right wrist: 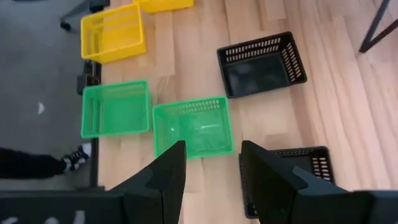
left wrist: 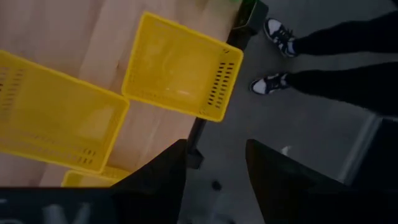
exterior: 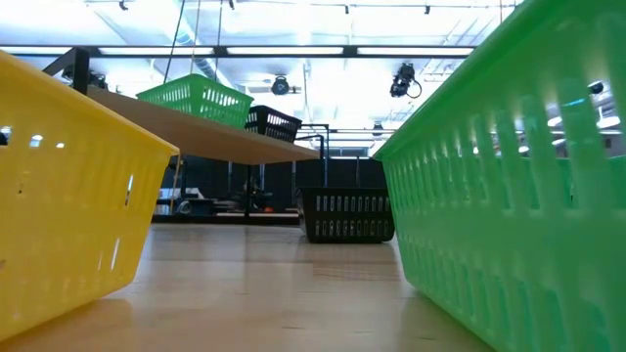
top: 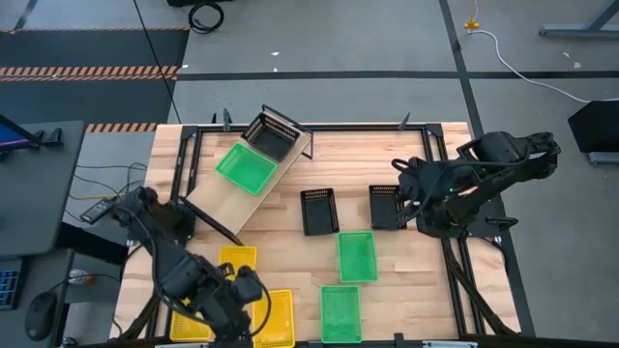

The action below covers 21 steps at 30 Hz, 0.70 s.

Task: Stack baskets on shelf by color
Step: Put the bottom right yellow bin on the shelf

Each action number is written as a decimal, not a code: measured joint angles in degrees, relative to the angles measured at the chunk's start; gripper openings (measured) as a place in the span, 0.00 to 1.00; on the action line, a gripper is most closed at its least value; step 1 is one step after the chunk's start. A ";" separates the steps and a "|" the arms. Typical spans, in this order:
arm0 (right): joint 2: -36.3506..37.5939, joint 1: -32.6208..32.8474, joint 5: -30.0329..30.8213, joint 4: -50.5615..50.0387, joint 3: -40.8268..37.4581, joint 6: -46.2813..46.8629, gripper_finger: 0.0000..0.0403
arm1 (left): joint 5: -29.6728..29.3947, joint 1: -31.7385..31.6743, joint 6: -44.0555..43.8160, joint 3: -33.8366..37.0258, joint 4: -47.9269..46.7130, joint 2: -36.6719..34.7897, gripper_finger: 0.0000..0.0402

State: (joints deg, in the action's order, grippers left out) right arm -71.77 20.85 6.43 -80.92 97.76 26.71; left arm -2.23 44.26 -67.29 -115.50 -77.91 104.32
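Note:
The shelf (top: 247,184) lies slantwise at the table's far left and carries a green basket (top: 247,167) and a black basket (top: 271,133). Two black baskets (top: 318,211) (top: 387,206) sit mid-table, and two green ones (top: 356,256) (top: 340,312) sit nearer the front. Three yellow baskets (top: 237,259) (top: 279,314) (top: 189,324) lie at the near left. My left gripper (left wrist: 214,180) hovers open over the near edge beside the yellow baskets (left wrist: 180,65). My right gripper (right wrist: 211,174) hangs open above the right black basket (right wrist: 292,174).
A black metal frame (top: 455,261) runs around the tabletop. A person's shoes (left wrist: 273,37) stand on the floor just beyond the near edge. In the low view a yellow basket (exterior: 68,196) and a green basket (exterior: 518,196) stand close to the camera, with bare wood (exterior: 284,284) between them.

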 joint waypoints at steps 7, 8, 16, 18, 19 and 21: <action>-0.28 2.02 2.61 0.78 0.00 4.08 0.40 | -2.58 2.98 3.91 0.00 0.95 2.66 0.43; -0.28 2.02 2.83 0.75 0.00 4.74 0.40 | -2.77 3.72 4.96 0.02 0.94 2.79 0.43; -0.35 2.44 2.86 0.78 0.00 9.13 0.40 | -3.90 6.68 4.48 0.00 2.12 3.47 0.43; -0.35 2.46 2.85 0.80 0.00 8.45 0.40 | -4.39 7.12 3.32 0.00 1.85 3.57 0.43; -0.35 2.46 2.82 0.78 0.00 7.90 0.40 | -4.79 7.31 2.85 0.00 1.90 3.57 0.43; -0.35 2.44 2.90 0.62 0.00 7.09 0.40 | -6.19 7.52 1.45 0.00 1.94 3.57 0.43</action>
State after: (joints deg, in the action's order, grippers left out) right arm -72.12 23.29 9.33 -80.30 97.76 33.81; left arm -8.42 51.78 -65.84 -115.50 -75.97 107.90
